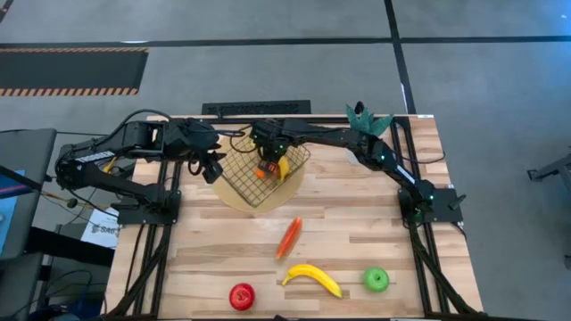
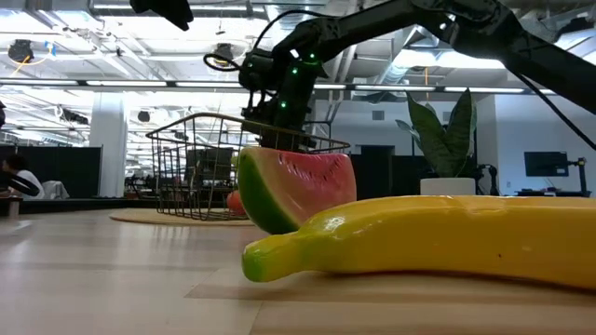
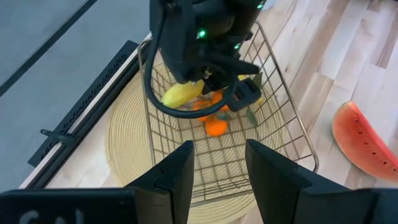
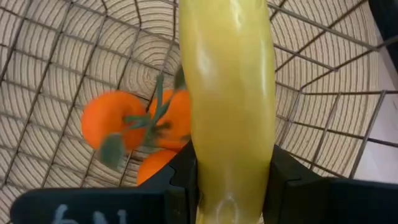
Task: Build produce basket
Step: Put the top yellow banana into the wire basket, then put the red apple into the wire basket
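- Four pieces lie at the near edge of the table [image 1: 357, 241], outside the basket: a red apple [image 1: 242, 296], a banana [image 1: 314, 278], a green apple [image 1: 376, 280] and, a little farther in, a watermelon slice [image 1: 289, 237].
- Beyond them the wire basket [image 1: 239, 177] sits on a round woven mat [image 1: 234, 200], with small orange leafy pieces [image 4: 112, 127] on its floor.
- Reaching in over the basket, the right gripper [image 1: 268, 159] is clamped on a second banana [image 4: 229, 93], which it holds above the orange pieces, inside the wire walls.
- Just beside the basket's left wall, the left gripper [image 1: 212, 168] hovers with its fingers [image 3: 174, 174] parted around nothing.
- Likely trouble: the banana is long for the basket, so if let go from this height it could strike the oranges and end up propped against the rim rather than lying flat.
- Another risk is the right gripper catching the mesh as it lifts out, dragging the light basket off its mat toward the left gripper.
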Tool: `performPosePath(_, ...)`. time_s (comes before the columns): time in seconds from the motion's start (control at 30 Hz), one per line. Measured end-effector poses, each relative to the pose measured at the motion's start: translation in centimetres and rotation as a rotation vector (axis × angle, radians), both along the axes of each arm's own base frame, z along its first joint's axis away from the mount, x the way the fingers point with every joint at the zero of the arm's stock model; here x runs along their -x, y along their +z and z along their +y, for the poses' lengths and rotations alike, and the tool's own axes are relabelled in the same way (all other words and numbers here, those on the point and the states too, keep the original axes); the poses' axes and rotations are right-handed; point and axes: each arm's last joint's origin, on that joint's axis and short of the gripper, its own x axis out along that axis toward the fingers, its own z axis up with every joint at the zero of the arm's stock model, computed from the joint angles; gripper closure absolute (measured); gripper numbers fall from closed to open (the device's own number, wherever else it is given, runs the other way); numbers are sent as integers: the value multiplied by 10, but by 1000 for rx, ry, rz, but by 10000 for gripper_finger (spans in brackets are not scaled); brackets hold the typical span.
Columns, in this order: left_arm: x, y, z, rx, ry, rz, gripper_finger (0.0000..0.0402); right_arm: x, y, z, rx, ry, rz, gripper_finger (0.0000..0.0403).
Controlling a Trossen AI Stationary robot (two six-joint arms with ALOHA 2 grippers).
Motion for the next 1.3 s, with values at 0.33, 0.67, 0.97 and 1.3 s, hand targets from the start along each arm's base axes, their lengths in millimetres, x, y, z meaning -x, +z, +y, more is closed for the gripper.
performPosePath(0.33,0,0,0,0,3,-2,269,3,-2,-3,-34,22,21,289)
performPosePath(0.67,0,0,0,-4,6,-3,269,3,25,6,-41,16,9,90)
performPosePath(0.97,0,0,0,9,23,-11,269,49,116,26,32,-47,-49,87)
performPosePath(1.3,-1,1,-17,1,20,-37,269,166,241,99,164,-195,-125,102)
